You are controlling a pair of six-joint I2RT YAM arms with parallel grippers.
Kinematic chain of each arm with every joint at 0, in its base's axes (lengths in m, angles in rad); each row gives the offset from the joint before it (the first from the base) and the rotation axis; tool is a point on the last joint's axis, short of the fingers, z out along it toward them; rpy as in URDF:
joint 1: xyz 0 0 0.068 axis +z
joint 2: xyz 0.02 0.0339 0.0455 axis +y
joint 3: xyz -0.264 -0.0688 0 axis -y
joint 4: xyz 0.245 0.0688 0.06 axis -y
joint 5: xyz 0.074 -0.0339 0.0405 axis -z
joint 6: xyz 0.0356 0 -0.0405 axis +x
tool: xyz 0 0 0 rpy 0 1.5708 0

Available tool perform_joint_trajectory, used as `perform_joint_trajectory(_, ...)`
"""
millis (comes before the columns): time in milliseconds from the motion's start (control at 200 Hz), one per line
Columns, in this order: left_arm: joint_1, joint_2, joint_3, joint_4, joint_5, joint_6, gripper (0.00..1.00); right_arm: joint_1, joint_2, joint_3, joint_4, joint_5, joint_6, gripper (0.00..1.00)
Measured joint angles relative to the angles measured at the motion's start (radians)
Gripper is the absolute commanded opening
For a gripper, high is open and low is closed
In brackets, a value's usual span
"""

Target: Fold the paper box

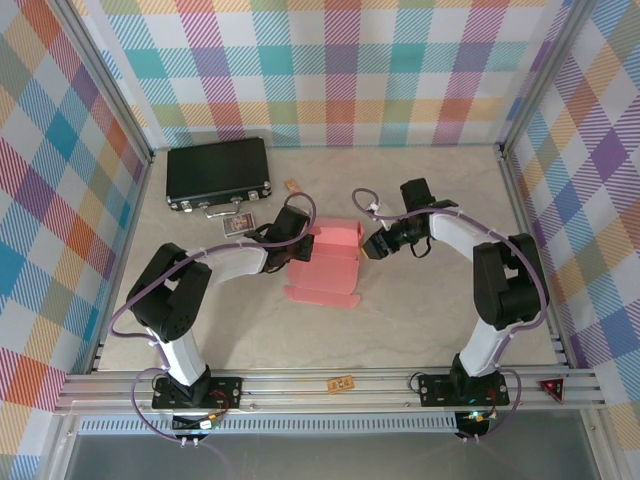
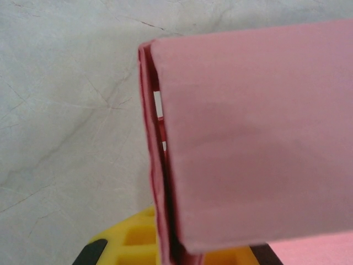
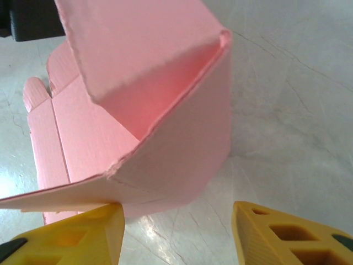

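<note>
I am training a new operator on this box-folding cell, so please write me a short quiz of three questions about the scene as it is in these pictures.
1. True or false: the right gripper is shut on the paper box.
2. Seen from above, where on the table does the black case lie? A) at the far left B) at the near right C) on top of the paper box
3. Fill in: the ___ gripper clamps an edge of the paper box.

Key
1. False: its jaws stand open at the box's corner.
2. A
3. Left: the left gripper is shut on the card.
</note>
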Motion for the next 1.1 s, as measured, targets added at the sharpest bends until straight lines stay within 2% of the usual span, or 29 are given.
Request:
perform_joint_trajectory(370, 0.002, 0.000, 0.007, -0.014, 0.004, 0.000, 0.00, 0.047, 0.048, 0.051, -0.007, 0.014, 0.058, 0.52)
perform_joint_trajectory(790, 0.010, 0.009, 0.016, -0.019, 0.002, -0.003, 0.00, 0.078, 0.070, 0.061, 0.043, 0.086, 0.236, 0.51)
perform_joint_trajectory(1105, 0.013, 0.009, 0.018, -0.027, -0.019, -0.019, 0.00, 0.092, 0.050, 0.047, 0.068, 0.170, 0.304, 0.57)
